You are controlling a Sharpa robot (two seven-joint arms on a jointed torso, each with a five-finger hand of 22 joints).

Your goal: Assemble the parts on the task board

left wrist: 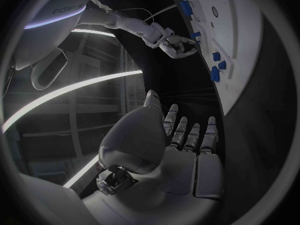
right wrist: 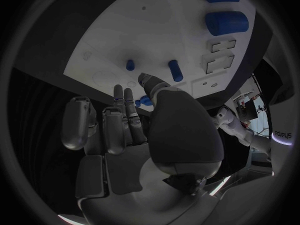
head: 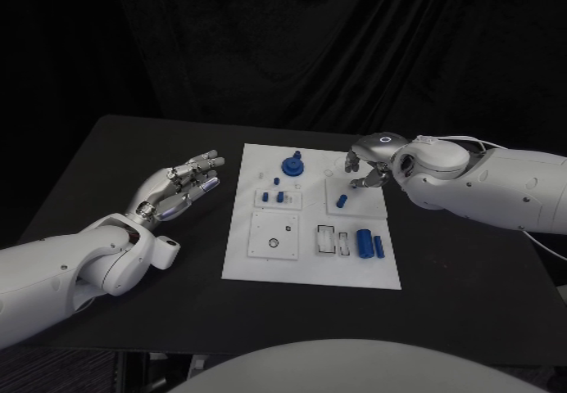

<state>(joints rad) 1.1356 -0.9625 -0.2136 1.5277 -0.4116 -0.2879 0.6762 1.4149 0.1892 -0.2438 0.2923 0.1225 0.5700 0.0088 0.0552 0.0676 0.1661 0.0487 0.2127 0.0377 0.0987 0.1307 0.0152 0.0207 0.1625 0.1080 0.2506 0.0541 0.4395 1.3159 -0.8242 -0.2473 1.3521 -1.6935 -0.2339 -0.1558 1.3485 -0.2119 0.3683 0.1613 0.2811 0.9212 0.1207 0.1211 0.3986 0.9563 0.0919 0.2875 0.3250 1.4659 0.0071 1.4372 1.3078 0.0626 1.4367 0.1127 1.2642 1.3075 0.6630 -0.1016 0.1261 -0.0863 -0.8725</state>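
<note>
Both hands empty; parts seated or lying on the task board.

The left hand (head: 181, 187) is held just off the board's left edge, fingers spread, nothing grasped. The task board (head: 310, 270) lies mid-table, with blue parts (head: 293, 168) scattered on it. The right hand (head: 369, 168) is poised over the board's far right area, fingers loosely apart above a small blue peg (head: 342, 201), nothing grasped.

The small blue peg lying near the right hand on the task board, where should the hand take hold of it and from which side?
Probably pinch the small blue peg across its middle, coming down from above. It lies flat on the task board, slightly slanted, with bare white surface along both long sides, so fingers fit there. The right hand hovers just beyond it, holding nothing.
</note>
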